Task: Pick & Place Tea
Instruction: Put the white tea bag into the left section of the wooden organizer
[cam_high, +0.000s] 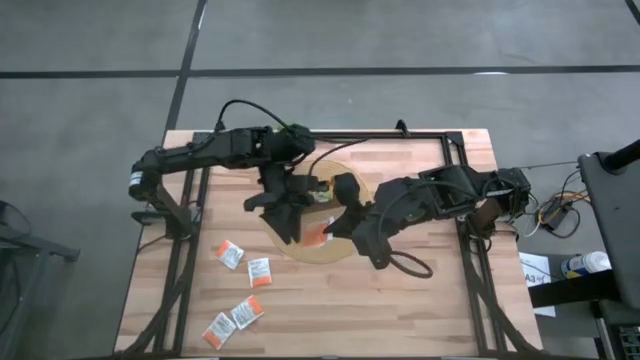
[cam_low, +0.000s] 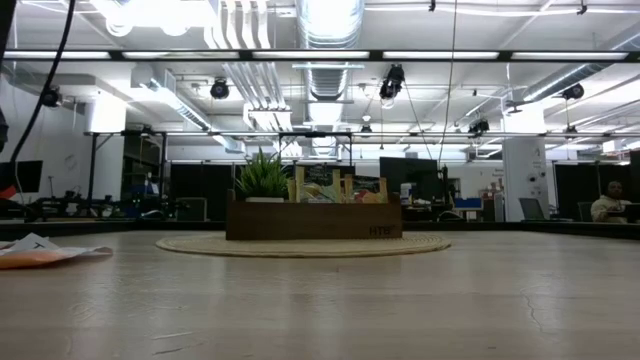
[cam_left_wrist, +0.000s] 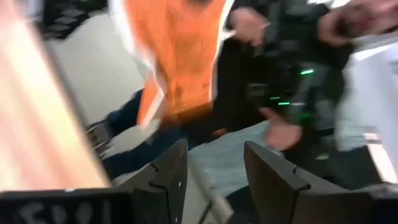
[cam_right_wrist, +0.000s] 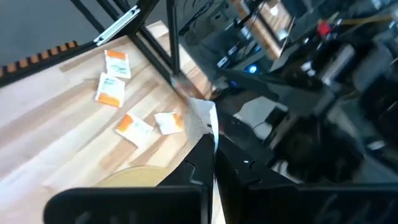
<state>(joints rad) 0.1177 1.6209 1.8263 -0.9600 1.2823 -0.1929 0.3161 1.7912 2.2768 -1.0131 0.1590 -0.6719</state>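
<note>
Midair, right gripper (cam_right_wrist: 211, 163) pinches a sachet (cam_right_wrist: 205, 118) — left gripper (cam_left_wrist: 214, 171) open.

The left end effector (cam_left_wrist: 214, 177) shows two dark fingers (cam_left_wrist: 168, 177) standing apart with nothing between them. Beyond them hangs a blurred white-and-orange sachet (cam_left_wrist: 177, 56), and beside it the other arm's dark body (cam_left_wrist: 292, 74) with green lights.

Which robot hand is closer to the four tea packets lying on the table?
Left. The left gripper hangs over the round mat's edge, right beside the loose tea packets. The right gripper is farther in over the mat, pinching a white-and-orange sachet.
</note>
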